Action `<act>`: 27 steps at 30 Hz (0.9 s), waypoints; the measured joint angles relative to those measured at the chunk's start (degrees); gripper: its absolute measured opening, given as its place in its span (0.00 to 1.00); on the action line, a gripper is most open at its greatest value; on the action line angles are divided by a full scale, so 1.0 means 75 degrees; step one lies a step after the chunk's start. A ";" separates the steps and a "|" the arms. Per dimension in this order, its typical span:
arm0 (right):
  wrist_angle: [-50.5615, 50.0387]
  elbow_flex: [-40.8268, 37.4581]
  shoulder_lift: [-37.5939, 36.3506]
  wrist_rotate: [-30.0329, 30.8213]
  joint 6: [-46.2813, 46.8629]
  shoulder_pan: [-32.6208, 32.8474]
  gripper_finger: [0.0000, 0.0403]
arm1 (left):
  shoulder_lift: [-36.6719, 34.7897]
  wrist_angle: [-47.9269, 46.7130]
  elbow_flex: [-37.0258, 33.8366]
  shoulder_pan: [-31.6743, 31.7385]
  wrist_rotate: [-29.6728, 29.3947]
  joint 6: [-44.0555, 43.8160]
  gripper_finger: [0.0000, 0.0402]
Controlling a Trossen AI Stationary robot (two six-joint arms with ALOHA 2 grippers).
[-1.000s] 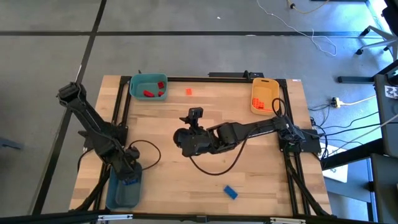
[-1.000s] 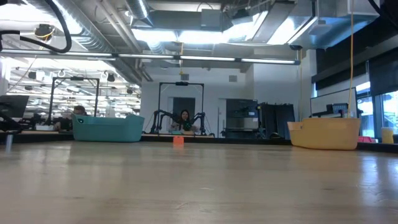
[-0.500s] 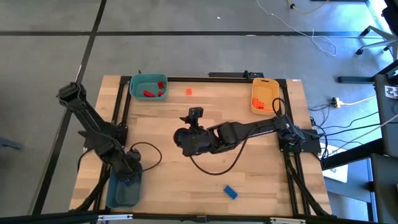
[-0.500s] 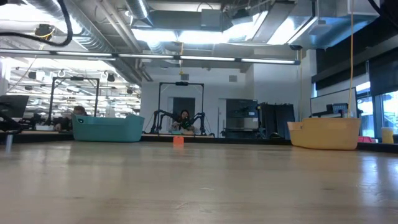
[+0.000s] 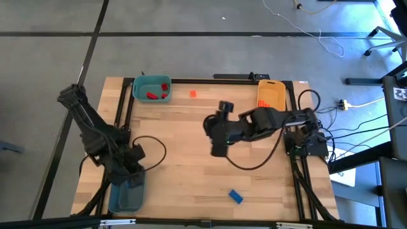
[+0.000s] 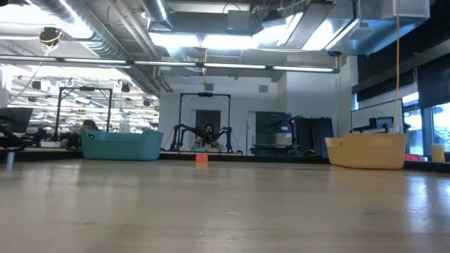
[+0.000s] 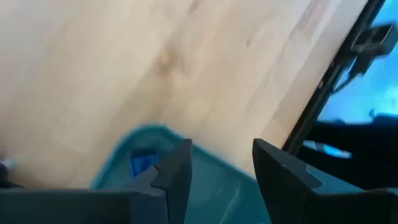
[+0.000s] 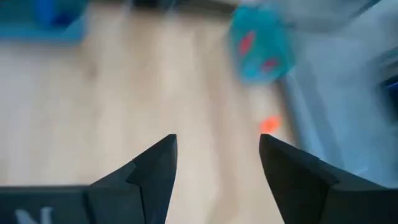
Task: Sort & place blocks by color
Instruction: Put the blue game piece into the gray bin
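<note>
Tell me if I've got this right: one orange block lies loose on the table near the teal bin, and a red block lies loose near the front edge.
Not quite. The loose block near the front edge is blue, not red, as the high view shows. The rest holds: one orange block lies loose on the table near the teal bin.

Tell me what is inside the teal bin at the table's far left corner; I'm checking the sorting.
The teal plastic bin holds red blocks, at least three as seen from above. In the low view, its wall hides them.
</note>
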 joint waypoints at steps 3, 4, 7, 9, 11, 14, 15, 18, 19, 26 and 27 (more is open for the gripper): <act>-0.1342 0.0000 -0.0084 -0.1660 0.0837 -0.0099 0.57 | 0.0012 -0.0111 0.0327 0.0349 -0.0345 0.0531 0.40; -0.1709 0.0000 -0.0084 -0.2098 0.1099 -0.0119 0.57 | 0.0012 -0.0102 0.0399 0.0484 -0.0435 0.0787 0.40; -0.1631 -0.0323 -0.0122 -0.3391 0.1575 -0.0130 0.57 | 0.0014 -0.0106 0.0527 0.0925 -0.0509 0.1559 0.40; -0.1629 -0.0508 -0.0100 -0.4422 0.1610 -0.0074 0.57 | 0.0017 -0.0092 0.0536 0.1266 -0.0497 0.2018 0.40; -0.1745 -0.0856 -0.0108 -0.5087 0.1787 -0.0012 0.57 | 0.0017 -0.0089 0.0536 0.1596 -0.0490 0.2391 0.40; -0.1713 -0.1536 -0.0070 -0.5431 0.2447 0.0096 0.57 | 0.0018 0.0019 0.0536 0.2022 -0.0458 0.2907 0.40; -0.1707 -0.1772 -0.0067 -0.5540 0.2609 0.0122 0.57 | 0.0020 0.0067 0.0536 0.2140 -0.0448 0.3069 0.40; -0.1713 -0.2543 -0.0087 -0.6037 0.2915 0.0133 0.57 | 0.0020 0.0102 0.0536 0.2396 -0.0452 0.3511 0.40; -0.1700 -0.2817 -0.0085 -0.6093 0.3056 0.0135 0.57 | 0.0020 0.0099 0.0536 0.2468 -0.0449 0.3654 0.40; -0.0314 -0.5043 -0.0079 -0.6749 0.4123 0.0168 0.57 | 0.0020 0.0099 0.0536 0.2883 -0.0195 0.4446 0.40; 0.0146 -0.5364 -0.0079 -0.6891 0.4312 0.0218 0.57 | 0.0020 0.0099 0.0536 0.2917 -0.0163 0.4494 0.40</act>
